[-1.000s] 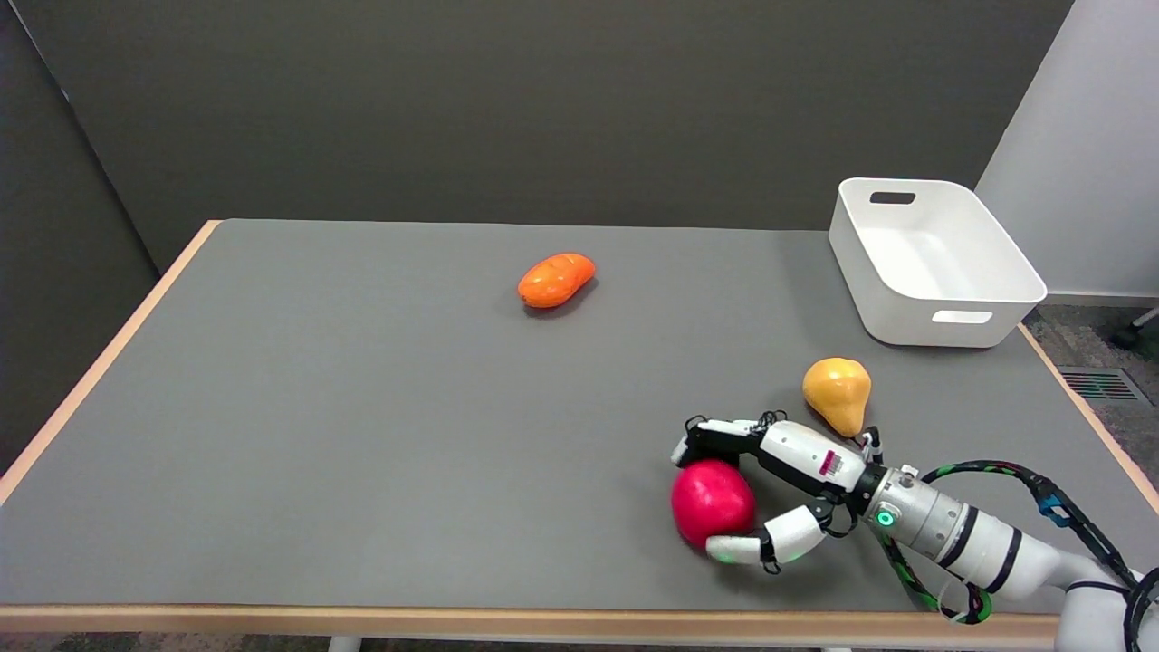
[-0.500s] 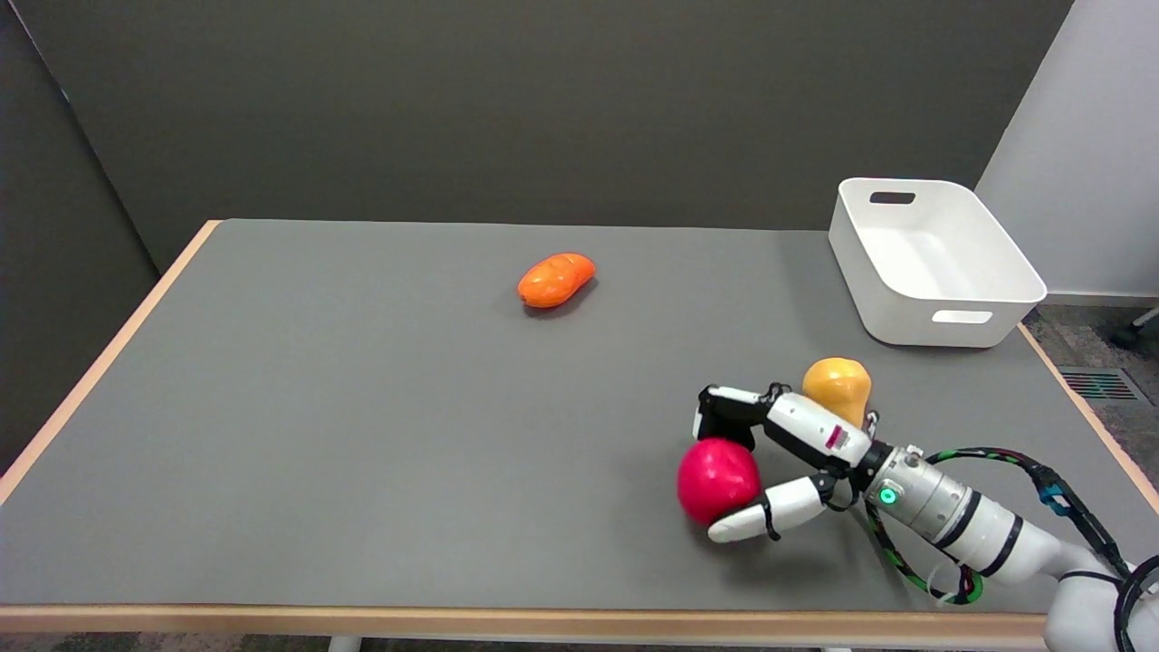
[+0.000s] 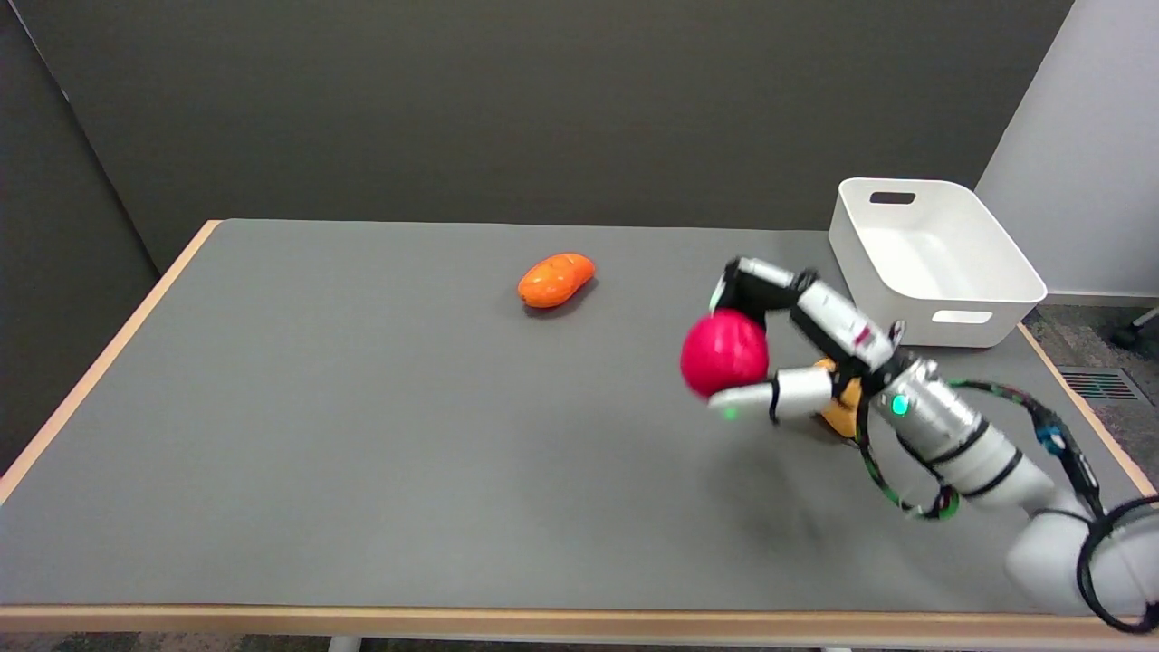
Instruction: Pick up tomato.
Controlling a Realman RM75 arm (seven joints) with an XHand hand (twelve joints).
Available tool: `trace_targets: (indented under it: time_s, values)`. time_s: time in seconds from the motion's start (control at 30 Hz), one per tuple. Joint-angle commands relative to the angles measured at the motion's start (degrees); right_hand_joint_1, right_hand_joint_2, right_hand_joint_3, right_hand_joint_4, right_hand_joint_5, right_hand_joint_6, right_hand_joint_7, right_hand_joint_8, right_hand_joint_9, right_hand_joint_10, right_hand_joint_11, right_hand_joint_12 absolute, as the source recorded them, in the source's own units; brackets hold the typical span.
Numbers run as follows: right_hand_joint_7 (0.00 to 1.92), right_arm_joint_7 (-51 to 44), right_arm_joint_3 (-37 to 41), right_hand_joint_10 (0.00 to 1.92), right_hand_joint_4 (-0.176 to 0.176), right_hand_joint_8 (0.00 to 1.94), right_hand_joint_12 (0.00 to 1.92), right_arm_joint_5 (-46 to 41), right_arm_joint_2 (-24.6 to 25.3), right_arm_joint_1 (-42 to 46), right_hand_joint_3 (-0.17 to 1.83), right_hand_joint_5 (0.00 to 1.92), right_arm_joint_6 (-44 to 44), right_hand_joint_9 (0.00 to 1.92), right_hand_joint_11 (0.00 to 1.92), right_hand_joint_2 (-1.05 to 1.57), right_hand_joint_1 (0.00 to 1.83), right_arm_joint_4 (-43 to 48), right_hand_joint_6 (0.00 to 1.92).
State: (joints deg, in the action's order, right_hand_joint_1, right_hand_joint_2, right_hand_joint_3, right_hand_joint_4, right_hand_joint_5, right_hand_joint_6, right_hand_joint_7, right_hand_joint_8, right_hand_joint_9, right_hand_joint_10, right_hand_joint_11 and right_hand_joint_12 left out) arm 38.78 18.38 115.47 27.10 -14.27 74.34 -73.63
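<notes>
- The grey-topped table (image 3: 362, 453) with a pale wooden edge fills most of the head view; a dark wall stands behind it and a lighter wall at the right.
- The right arm (image 3: 960, 435) reaches in from the lower right, white with black bands, a green light near the wrist and looped cables hanging beside it.
- A white plastic bin (image 3: 933, 263) with cut-out handles sits at the table's far right corner, well apart from the lifted fruit and with nothing visible inside.
- The right hand (image 3: 788, 349) is raised above the table, its fingers (image 3: 756, 276) curled round the far side of the tomato and the thumb (image 3: 770, 397) pressed on its near side, so the fingers are clamped on it from back and front.
- The tomato (image 3: 724, 353) is red and nearly round, so no long axis or pointing direction can be told; it is held in the air over the right half of the table, with a soft shadow on the surface lower down.
- An orange, elongated fruit (image 3: 556, 279) lies on the far middle of the table, its long axis running from lower left to upper right, well apart from the hand.
- A yellow-orange pear (image 3: 842, 412) rests on the table just behind the hand, mostly hidden by the thumb and wrist.
</notes>
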Motion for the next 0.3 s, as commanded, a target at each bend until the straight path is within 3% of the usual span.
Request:
trace_targets:
  time_s: [0.03, 0.13, 0.3]
  values:
    - [0.65, -7.84, 2.47, 1.66, -0.176, 1.62, 1.92, -16.41, -1.45, -17.30, 0.38, 0.60, 0.44, 0.81, 0.70, 1.14, 1.15, 1.60, 1.61]
    - [0.65, -15.00, 0.64, 1.66, -0.176, 1.62, 1.92, -20.44, -0.94, -23.01, 0.38, 0.60, -3.76, 0.81, 0.70, 1.14, 1.15, 4.65, 1.61]
    - [0.65, -22.76, -10.17, 1.67, -0.176, 1.62, 1.92, -25.48, 1.44, -36.26, 0.38, 0.60, -12.57, 0.81, 0.70, 1.14, 1.15, 15.49, 1.62]
